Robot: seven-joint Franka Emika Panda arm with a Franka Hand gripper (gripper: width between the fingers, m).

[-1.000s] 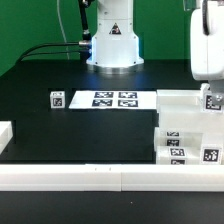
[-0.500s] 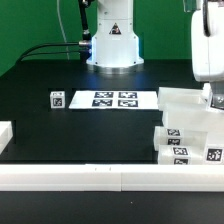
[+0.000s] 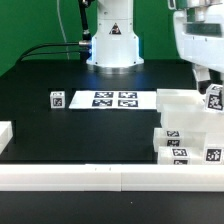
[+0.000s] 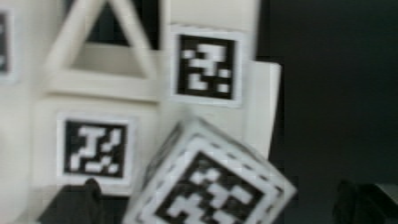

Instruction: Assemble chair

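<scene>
At the exterior view's right edge the gripper [image 3: 209, 80] hangs above the stacked white chair parts [image 3: 186, 135], with a tagged chair piece [image 3: 214, 99] at its fingertips; whether the fingers clamp it cannot be told from here. Wide bare black table [image 3: 70, 135] lies open toward the exterior view's left, bounded in front by the long white rail [image 3: 90, 178]. A small tagged cube [image 3: 56, 99] sits just beside the marker board [image 3: 114, 99]. Tags carry only black-and-white squares (no readable writing).

Close up, the wrist view shows a tilted tagged piece [image 4: 217, 180] between the dark fingertips [image 4: 75, 203], over more tagged white parts [image 4: 134, 100]; contact stays unclear.
</scene>
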